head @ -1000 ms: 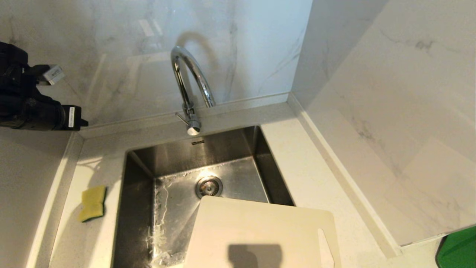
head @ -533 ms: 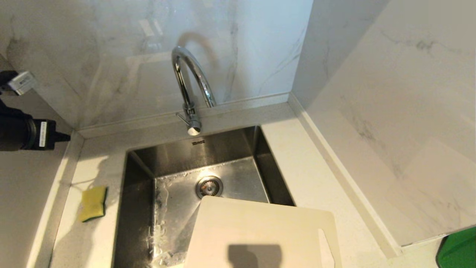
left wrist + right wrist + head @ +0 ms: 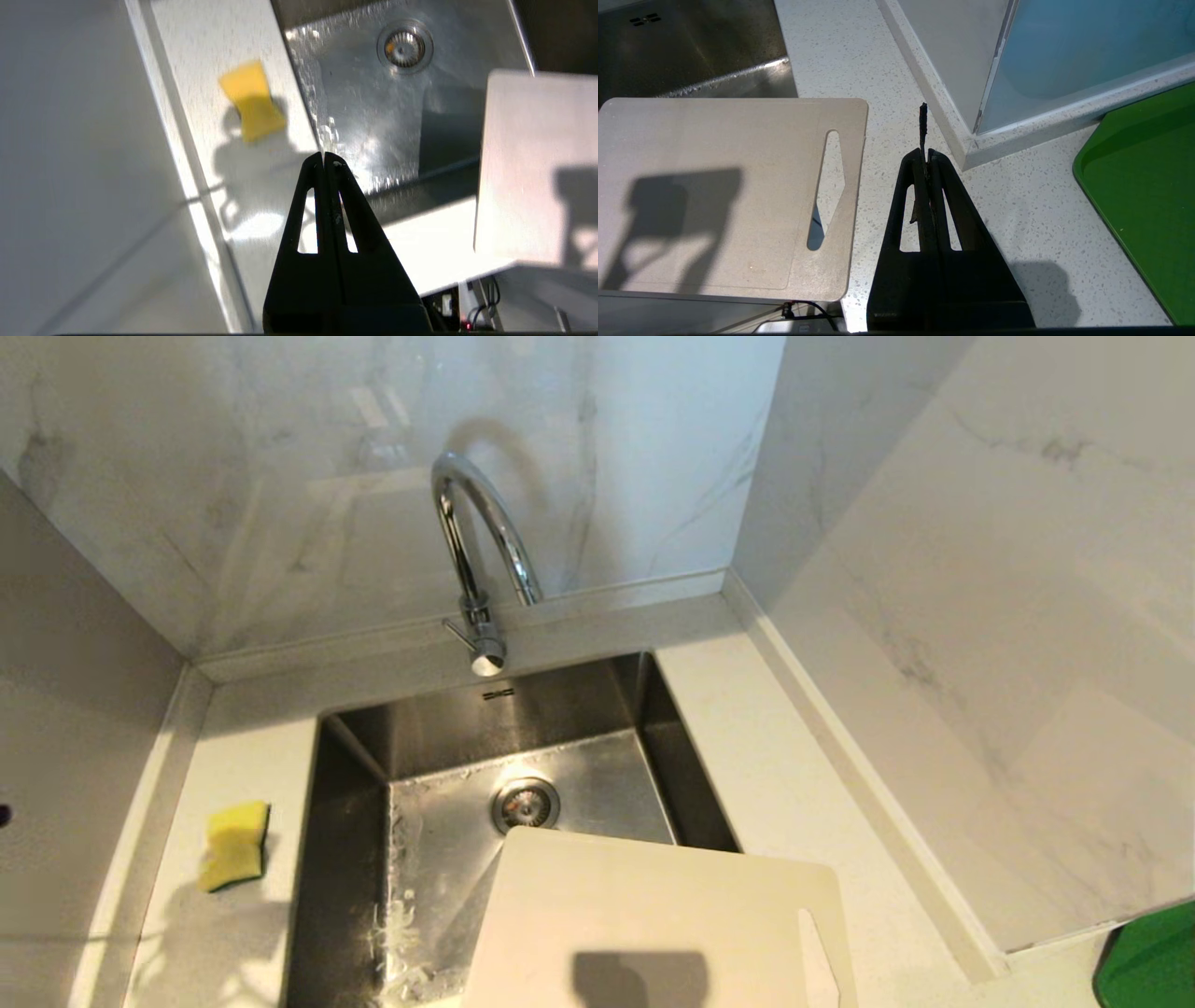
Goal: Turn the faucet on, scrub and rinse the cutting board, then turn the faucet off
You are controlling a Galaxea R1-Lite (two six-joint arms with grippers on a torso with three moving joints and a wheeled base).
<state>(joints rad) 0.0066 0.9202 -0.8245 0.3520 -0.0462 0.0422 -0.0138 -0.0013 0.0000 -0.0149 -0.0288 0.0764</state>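
No water runs from the faucet [image 3: 471,546]; the cutting board [image 3: 653,924] lies half over the sink [image 3: 579,709], wet residue inside; sponge [image 3: 233,845] aside on the surface; left tool [image 3: 324,158] and right tool [image 3: 927,156] both clenched, empty; the job looks essentially finished.

Sink [image 3: 355,896]: centre of the head view, sunk into the countertop [image 3: 794,784]; drain [image 3: 525,803] in its floor, mid-frame

Faucet [image 3: 476,560]: behind the sink at upper centre, on the ledge against the back wall [image 3: 607,448], spout end over the sink's rear edge

Cutting board [image 3: 653,924]: lower centre to lower right, lying across the sink's near right corner and onto the countertop, slot handle [image 3: 814,952] at its right end

Sponge [image 3: 233,845]: lower left, on the countertop just left of the sink

Tray [image 3: 1153,961]: bottom right corner, beyond the end of the right wall [image 3: 980,616]

Left wall [image 3: 75,709]: left edge of frame
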